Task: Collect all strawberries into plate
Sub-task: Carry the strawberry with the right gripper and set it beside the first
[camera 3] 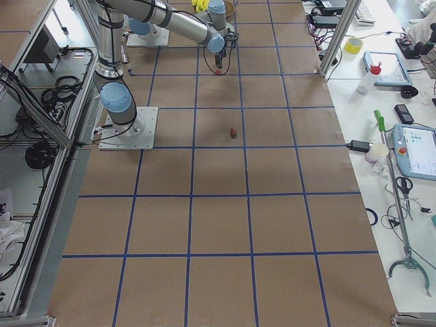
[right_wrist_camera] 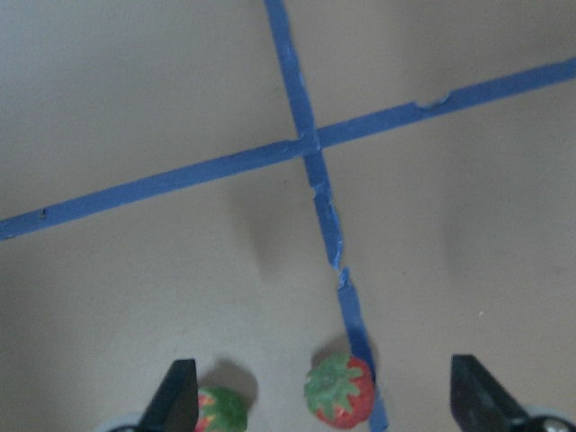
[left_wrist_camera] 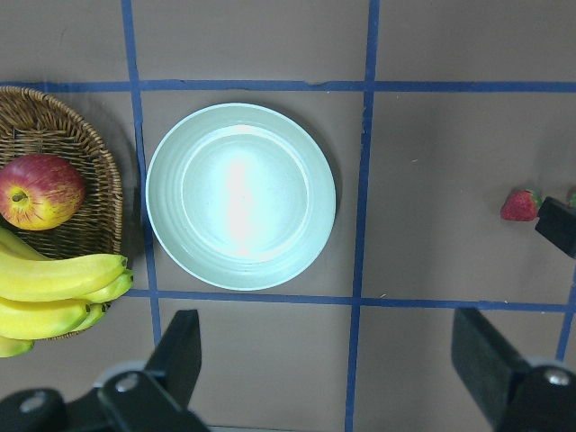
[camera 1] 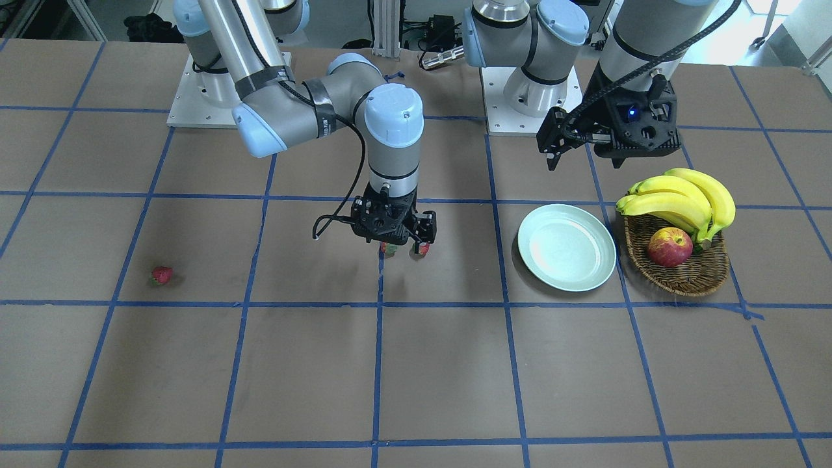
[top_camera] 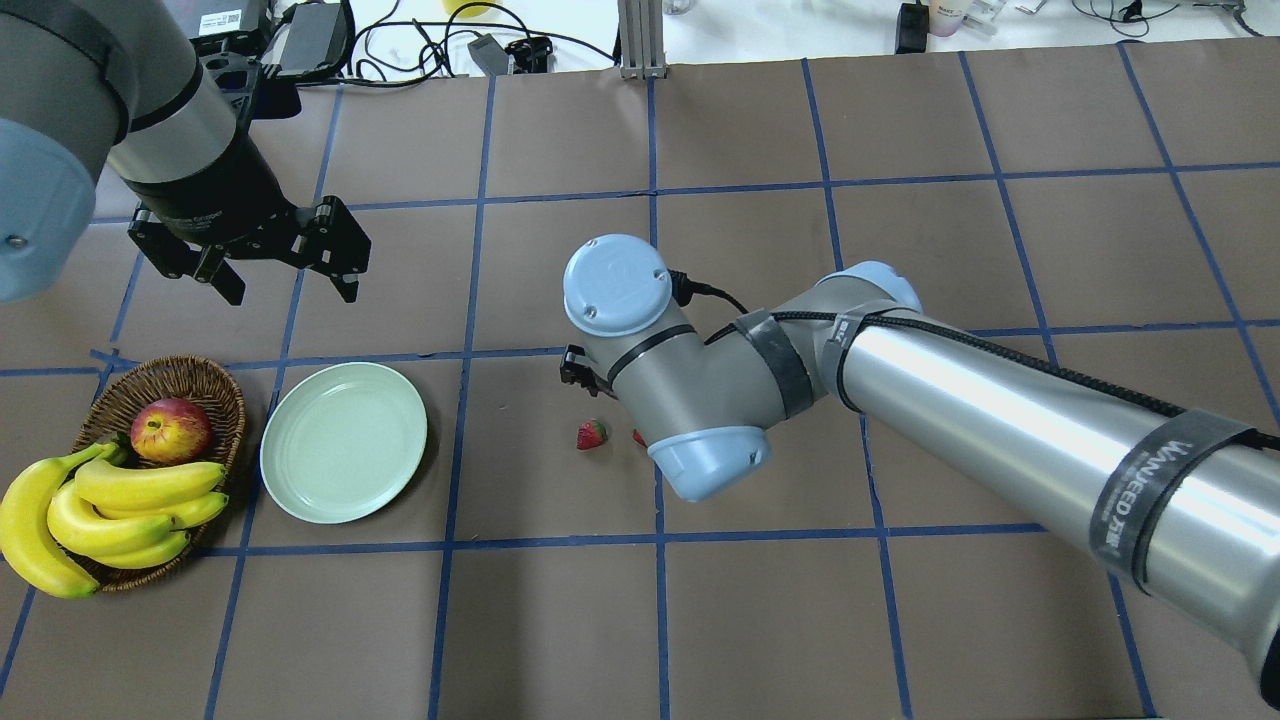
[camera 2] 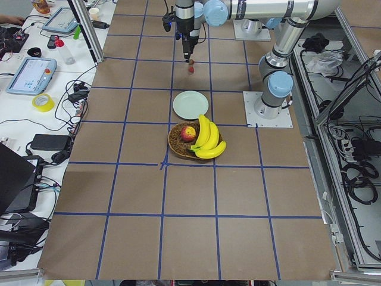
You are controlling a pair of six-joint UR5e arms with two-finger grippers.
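Note:
Two strawberries lie side by side mid-table (camera 1: 389, 248) (camera 1: 423, 247). My right gripper (camera 1: 403, 246) is open and low over them. In the right wrist view both berries (right_wrist_camera: 340, 391) (right_wrist_camera: 220, 409) lie between its fingers (right_wrist_camera: 180, 391), one close to the left finger. A third strawberry (camera 1: 161, 275) lies alone far out on my right side. The mint-green plate (camera 1: 567, 247) is empty, also in the left wrist view (left_wrist_camera: 240, 196). My left gripper (camera 1: 572, 140) is open and empty, held high behind the plate.
A wicker basket (camera 1: 676, 279) holding an apple (camera 1: 670, 247) and a bunch of bananas (camera 1: 682, 198) stands right beside the plate on its outer side. Blue tape lines grid the brown table.

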